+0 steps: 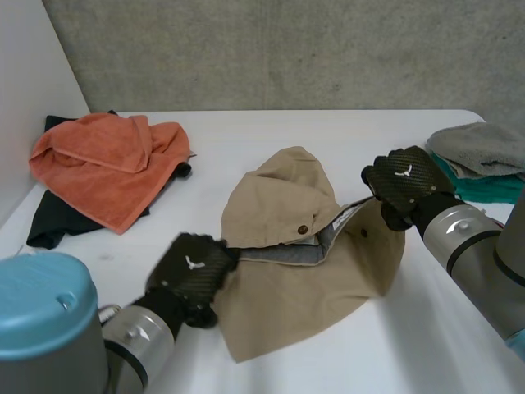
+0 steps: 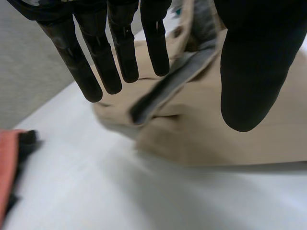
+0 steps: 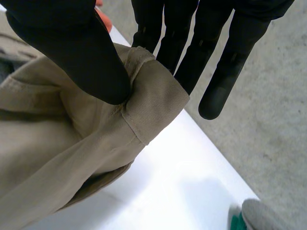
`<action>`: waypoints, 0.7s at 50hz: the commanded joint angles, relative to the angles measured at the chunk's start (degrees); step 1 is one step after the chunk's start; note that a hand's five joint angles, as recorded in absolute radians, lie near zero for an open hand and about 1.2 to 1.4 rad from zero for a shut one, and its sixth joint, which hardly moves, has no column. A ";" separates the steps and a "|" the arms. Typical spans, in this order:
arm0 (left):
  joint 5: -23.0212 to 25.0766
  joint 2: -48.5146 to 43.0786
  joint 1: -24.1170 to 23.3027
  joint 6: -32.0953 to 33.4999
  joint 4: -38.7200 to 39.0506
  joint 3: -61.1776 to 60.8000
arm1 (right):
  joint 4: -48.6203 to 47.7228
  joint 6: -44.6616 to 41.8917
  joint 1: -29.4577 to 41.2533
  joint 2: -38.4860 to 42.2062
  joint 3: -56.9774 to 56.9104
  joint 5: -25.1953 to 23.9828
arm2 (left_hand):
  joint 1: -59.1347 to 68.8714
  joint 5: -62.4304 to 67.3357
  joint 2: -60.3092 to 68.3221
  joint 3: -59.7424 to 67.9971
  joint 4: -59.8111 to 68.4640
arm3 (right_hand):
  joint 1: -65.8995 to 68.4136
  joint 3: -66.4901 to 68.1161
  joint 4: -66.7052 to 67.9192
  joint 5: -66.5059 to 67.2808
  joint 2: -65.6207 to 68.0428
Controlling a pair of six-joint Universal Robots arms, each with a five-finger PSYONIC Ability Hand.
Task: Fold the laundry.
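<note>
The tan garment (image 1: 303, 271) lay crumpled in the middle of the white table (image 1: 271, 131), with its grey lining showing. At the lower left, the left hand (image 1: 190, 271) sat at the garment's left edge, fingers (image 2: 120, 52) straight and spread, gripping nothing. At the right, the right hand (image 1: 404, 182) pinched a hemmed corner between thumb and fingers, holding it clear of the table. An orange towel (image 1: 102, 164) lay over a black cloth (image 1: 49, 222) at the upper left. A grey cloth (image 1: 480, 146) lay on a teal cloth (image 1: 484, 189) at the right edge.

Matt, finely ribbed woven cloth in the tan garment (image 1: 312, 279); nappy terry in the orange towel (image 1: 102, 168); smooth, faintly sheeny white on the surface (image 1: 271, 135); carbon-weave gloss on the right hand (image 1: 406, 182).
</note>
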 commanded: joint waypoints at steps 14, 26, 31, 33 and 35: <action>2.22 -11.10 -7.62 -1.81 1.80 2.58 | -3.89 -0.36 -0.91 -0.19 4.05 1.76 | 5.04 4.98 4.52 4.20 4.81 | 16.40 12.24 11.54 13.74 12.70; -3.13 -15.05 -7.44 0.02 10.58 4.25 | -3.81 -0.10 -0.91 -1.50 4.32 1.94 | 48.93 48.86 48.40 48.08 48.69 | 16.40 12.24 11.54 13.74 12.70; -4.20 -18.22 -7.18 7.05 11.56 5.13 | -3.72 -0.10 -0.91 -3.35 3.88 2.02 | 48.93 48.86 48.40 48.08 48.69 | 16.40 12.24 11.54 13.74 12.70; -4.55 -18.75 -6.65 9.34 11.39 5.39 | -3.72 -0.01 -0.91 -4.05 3.79 1.94 | 48.93 48.86 48.40 48.08 48.69 | 16.40 12.24 11.54 13.74 12.70; -4.64 -18.58 -6.03 11.54 11.30 5.48 | -3.54 0.08 -0.91 -5.10 3.53 2.02 | 48.93 48.86 48.40 48.08 48.69 | 16.40 12.24 11.54 13.74 12.70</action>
